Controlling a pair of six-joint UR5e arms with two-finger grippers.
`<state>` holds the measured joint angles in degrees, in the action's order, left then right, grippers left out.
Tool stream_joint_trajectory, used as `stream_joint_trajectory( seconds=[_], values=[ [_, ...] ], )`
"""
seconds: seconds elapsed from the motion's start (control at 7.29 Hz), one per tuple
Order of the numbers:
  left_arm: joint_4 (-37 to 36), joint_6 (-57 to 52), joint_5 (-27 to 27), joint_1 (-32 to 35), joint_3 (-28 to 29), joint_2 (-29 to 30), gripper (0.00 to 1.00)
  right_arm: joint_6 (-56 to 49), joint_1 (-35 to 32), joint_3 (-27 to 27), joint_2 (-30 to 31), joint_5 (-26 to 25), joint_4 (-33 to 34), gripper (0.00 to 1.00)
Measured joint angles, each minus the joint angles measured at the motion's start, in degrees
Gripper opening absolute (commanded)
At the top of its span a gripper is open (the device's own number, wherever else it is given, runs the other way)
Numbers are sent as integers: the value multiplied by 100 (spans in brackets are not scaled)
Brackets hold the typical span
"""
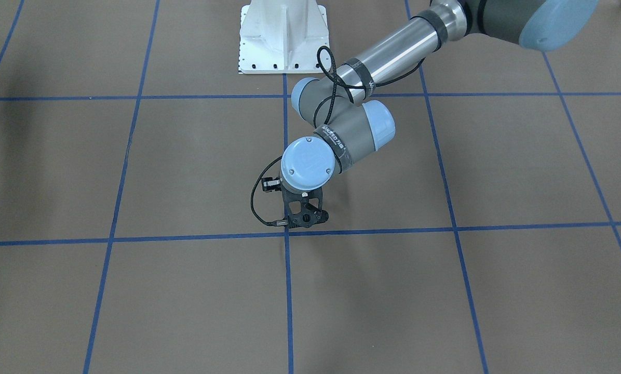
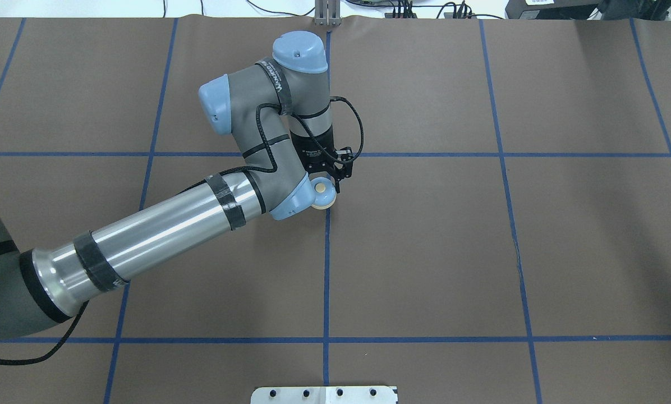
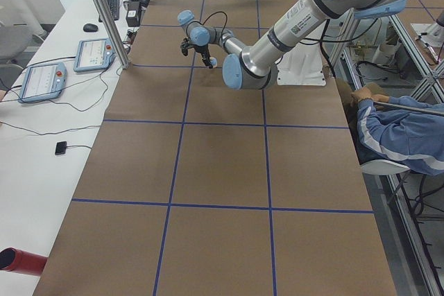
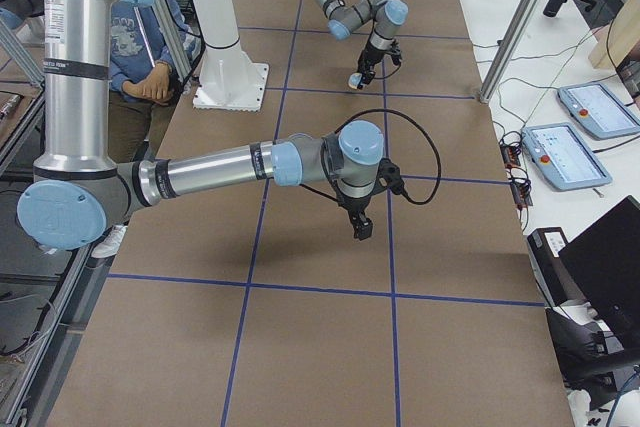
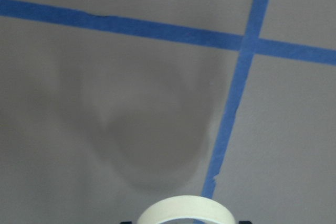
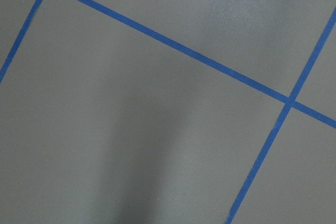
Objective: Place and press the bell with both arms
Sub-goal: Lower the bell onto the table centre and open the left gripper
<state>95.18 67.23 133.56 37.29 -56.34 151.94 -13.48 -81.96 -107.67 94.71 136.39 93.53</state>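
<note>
The bell (image 2: pixel 325 197), light-blue with a cream base, sits in my left gripper (image 2: pixel 330 185), which is shut on it just on the robot side of the table's central tape crossing. In the left wrist view only its cream rim (image 5: pixel 185 211) shows, above a round shadow on the table. In the front view the left gripper (image 1: pixel 306 221) hides the bell. The exterior right view shows the bell (image 4: pixel 355 80) under the far arm, and my right gripper (image 4: pixel 361 230) hanging over the table. I cannot tell whether that one is open or shut. The right wrist view shows only table.
The brown table (image 2: pixel 481 252) carries a blue tape grid. The white pedestal (image 1: pixel 283 36) stands at the robot's edge. A seated operator (image 3: pixel 395 129) is beside it. Control tablets (image 3: pixel 41 81) lie on a side bench behind a metal post (image 3: pixel 104 12).
</note>
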Motion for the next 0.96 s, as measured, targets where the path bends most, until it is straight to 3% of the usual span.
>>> stream_joint_trajectory(
  seconds=[0.41, 0.69, 0.82, 0.96],
  values=[
    [59, 51, -63, -79, 144, 85, 44, 36, 11, -4, -2, 0, -1, 100],
    [69, 55, -88, -145, 159, 90, 57, 40, 13, 0, -5, -1, -1, 100],
    [70, 57, -127, -182, 164, 90, 75, 53, 16, 0, -5, 1, -1, 100],
    [70, 55, -163, -209, 166, 86, 81, 75, 22, 3, -22, 0, 0, 100]
  ],
)
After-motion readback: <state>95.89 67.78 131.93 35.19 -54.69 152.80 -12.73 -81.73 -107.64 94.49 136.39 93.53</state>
